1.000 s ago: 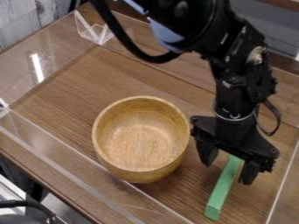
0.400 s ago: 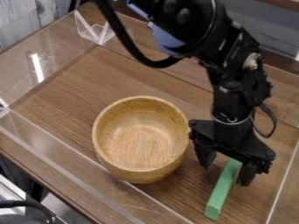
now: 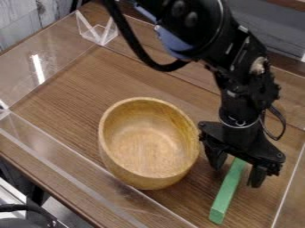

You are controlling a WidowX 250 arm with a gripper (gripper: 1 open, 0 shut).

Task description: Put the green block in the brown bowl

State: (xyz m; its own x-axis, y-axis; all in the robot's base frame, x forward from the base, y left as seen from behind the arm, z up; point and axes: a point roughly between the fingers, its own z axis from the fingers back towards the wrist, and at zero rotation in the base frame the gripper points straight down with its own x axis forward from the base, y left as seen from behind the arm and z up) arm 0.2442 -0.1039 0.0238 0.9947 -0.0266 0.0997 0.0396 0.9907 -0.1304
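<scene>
Straddling the upper end of the long, slim, matte green block, the black two-fingered gripper points straight down with its jaws spread wide, one finger on each side of the bar and neither closed on it, a stance that looks set for pinching the block across its narrow width. The block lies flat on the wood-grain table, just right of the round, light-brown wooden bowl, its far end under the gripper and its near end pointing toward the front edge. The bowl is empty and close beside the gripper's left finger, so its thick wall is the nearest thing to clear. Clear acrylic walls border the table behind and left of the bowl.
</scene>
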